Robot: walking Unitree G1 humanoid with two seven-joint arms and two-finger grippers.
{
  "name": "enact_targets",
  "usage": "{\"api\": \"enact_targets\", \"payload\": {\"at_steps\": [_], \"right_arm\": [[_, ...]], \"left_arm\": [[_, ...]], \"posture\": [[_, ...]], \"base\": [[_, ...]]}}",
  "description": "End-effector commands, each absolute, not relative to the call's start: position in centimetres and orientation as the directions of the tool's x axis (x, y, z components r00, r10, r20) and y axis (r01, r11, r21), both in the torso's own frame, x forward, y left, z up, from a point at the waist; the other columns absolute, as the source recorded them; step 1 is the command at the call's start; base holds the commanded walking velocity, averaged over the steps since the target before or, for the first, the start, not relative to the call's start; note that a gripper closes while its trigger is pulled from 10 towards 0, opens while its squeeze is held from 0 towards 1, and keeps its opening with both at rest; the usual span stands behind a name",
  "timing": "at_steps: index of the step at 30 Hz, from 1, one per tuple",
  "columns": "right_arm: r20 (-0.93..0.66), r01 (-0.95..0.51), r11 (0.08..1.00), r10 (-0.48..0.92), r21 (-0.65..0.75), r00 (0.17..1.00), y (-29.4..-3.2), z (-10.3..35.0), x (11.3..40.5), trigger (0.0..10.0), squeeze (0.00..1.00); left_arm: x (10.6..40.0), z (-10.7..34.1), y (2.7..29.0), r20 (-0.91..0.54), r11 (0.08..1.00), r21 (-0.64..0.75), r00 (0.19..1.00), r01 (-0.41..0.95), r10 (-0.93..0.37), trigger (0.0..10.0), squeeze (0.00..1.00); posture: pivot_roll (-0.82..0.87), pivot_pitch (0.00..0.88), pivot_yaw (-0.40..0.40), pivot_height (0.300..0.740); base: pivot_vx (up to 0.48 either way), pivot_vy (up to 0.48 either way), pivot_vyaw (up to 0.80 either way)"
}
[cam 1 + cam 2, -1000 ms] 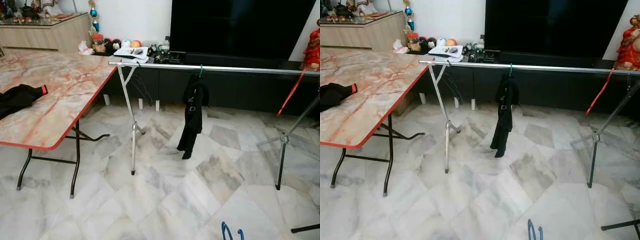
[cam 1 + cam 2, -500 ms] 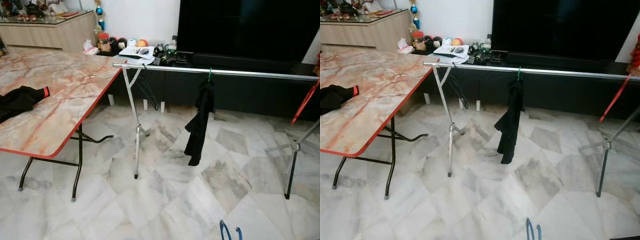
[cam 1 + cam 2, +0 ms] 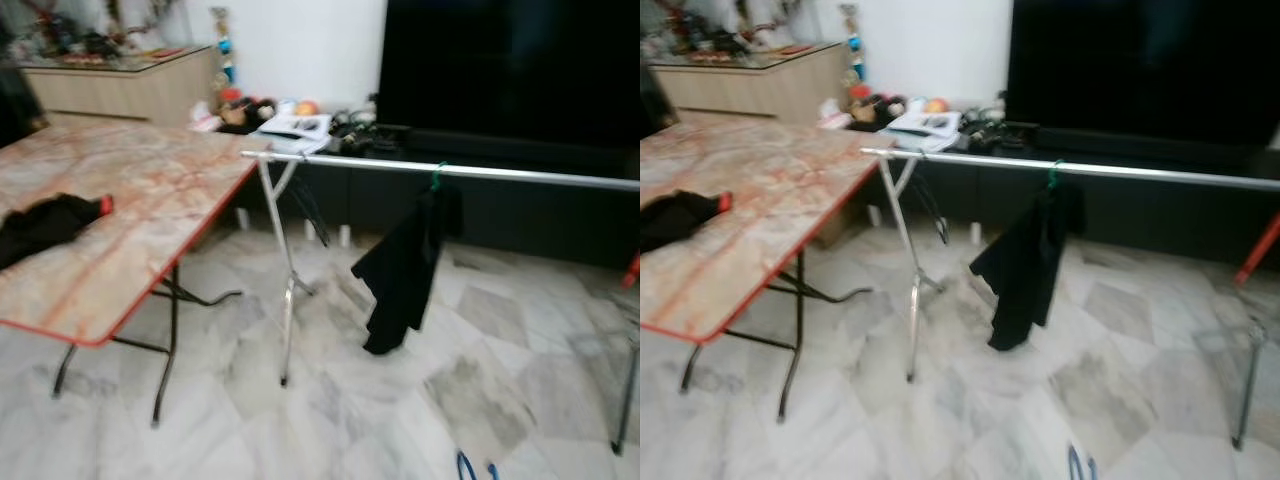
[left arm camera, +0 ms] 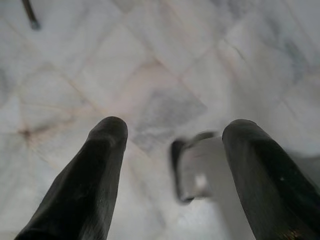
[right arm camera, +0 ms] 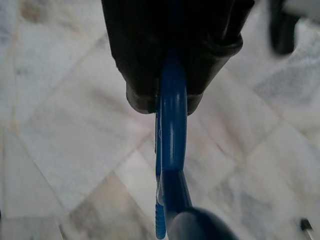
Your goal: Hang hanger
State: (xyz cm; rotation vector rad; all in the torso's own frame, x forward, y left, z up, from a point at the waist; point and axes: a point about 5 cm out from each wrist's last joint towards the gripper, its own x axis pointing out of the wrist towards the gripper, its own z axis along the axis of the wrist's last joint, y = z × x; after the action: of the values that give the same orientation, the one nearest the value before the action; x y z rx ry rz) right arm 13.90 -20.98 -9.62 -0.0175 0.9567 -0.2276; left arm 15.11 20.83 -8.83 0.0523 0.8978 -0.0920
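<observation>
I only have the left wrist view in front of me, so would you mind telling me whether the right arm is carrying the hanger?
Observer: Yes, the right gripper is shut on a blue hanger, above the marble floor.
Operator: Thank you. Is there somewhere to hang it?
Observer: A silver rail runs across the room ahead, in front of a dark cabinet.
Operator: Is anything on that rail?
Observer: A black garment hangs from it on a green hook.
Operator: And what lies to the robot's left?
Observer: A marble-patterned table with red edging, with another black garment lying on it.
</observation>
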Motion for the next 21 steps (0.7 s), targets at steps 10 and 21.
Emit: {"api": "enact_targets", "payload": {"at_steps": [10, 21], "right_arm": [[-0.793, 0.189, 0.978, -0.185, -0.089, 0.58, -20.08, -9.36, 14.98, 10.0, 0.0], [-0.787, 0.189, 0.978, -0.185, -0.089, 0.589, -20.06, -9.26, 15.19, 10.0, 0.0]], "left_arm": [[14.93, -8.71, 21.78, -0.786, 0.996, 0.021, 0.617, 0.092, -0.041, 10.0, 0.0], [14.8, -8.8, 21.6, -0.788, 0.996, 0.014, 0.614, 0.093, -0.046, 10.0, 0.0]], "posture": [[0.15, 0.015, 0.006, 0.74], [0.15, 0.021, 0.005, 0.74]], "base": [[0.293, 0.0, -0.59], [0.294, 0.0, 0.0]]}}
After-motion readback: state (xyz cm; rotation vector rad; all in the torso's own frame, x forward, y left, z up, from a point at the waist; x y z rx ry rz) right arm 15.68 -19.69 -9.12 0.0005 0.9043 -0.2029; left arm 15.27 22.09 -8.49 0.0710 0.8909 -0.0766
